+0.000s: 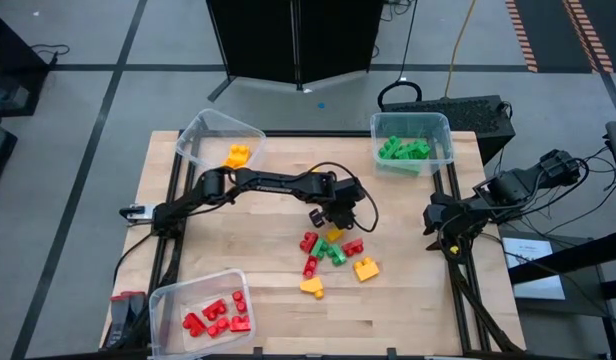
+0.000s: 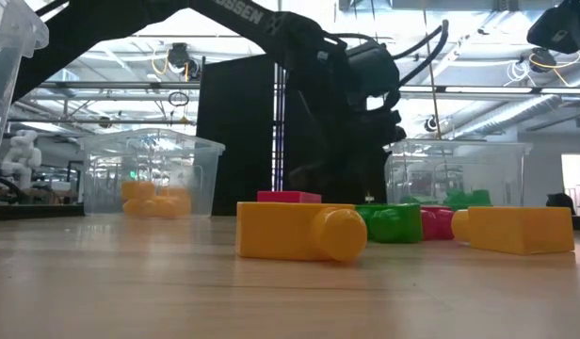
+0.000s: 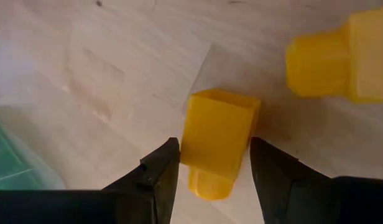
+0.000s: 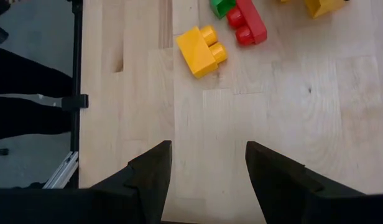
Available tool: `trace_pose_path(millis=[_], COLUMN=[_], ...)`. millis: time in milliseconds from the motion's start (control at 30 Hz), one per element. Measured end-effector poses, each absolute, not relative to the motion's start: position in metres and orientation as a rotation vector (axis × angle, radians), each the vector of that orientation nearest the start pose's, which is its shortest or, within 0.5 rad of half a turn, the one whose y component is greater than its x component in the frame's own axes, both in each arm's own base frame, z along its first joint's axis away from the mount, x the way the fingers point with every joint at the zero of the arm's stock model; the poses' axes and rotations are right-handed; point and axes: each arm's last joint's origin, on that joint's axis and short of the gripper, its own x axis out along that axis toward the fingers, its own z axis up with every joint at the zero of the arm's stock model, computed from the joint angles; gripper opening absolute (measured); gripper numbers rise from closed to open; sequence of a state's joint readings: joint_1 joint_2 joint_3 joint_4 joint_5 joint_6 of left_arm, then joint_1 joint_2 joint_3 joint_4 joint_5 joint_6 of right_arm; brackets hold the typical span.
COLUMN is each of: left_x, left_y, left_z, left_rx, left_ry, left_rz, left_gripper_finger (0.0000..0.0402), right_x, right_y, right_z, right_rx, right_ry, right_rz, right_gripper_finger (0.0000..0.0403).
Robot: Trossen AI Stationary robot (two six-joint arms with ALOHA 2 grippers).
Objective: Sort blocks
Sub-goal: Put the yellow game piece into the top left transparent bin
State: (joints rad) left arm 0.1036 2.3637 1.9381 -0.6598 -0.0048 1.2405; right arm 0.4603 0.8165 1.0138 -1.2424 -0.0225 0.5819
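Left gripper (image 3: 210, 163) jaws hold 1 yellow block (image 3: 215, 140) at the desk (image 1: 258, 250) pile; lift straight up. Right gripper (image 4: 207, 163) waits right, jaws apart, empty.

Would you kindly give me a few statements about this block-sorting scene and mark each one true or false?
1. The left gripper has its fingers on either side of a yellow block. True.
2. The right gripper holds a red block. False: its fingers are open over bare table.
3. The bin with green blocks sits at the table's far right corner. True.
4. The near-left bin holds yellow blocks. False: it holds red blocks.
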Motion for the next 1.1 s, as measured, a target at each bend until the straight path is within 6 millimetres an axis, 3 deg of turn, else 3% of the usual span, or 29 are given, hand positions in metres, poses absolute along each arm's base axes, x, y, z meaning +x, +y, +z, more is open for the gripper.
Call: trace_pose_path(millis=[200,567,733,900,1100], left_x=[0.498,0.497,0.498,0.498,0.502], left_y=[0.051,0.043,0.04,0.038,0.041], left_z=[0.156,0.157,0.157,0.162,0.187], left_rx=[1.051,1.026,1.032,0.987,0.919], left_ry=[0.987,0.963,0.969,1.046,1.049], left_rz=[-0.603,-0.649,-0.644,-0.525,-0.443], left_gripper_finger=[0.0147,0.0012,0.0009,0.0009,0.0009], right_x=[0.104,0.106,0.107,0.109,0.11], right_y=[0.052,0.052,0.053,0.053,0.052], right_z=[0.319,0.32,0.321,0.322,0.323], right_rx=[0.292,0.281,0.291,0.287,0.278], right_ry=[1.107,1.079,1.062,1.035,1.017], right_rz=[0.126,0.107,0.113,0.095,0.079], right_gripper_finger=[0.0201,0.0201,0.0201,0.0201,0.0201])
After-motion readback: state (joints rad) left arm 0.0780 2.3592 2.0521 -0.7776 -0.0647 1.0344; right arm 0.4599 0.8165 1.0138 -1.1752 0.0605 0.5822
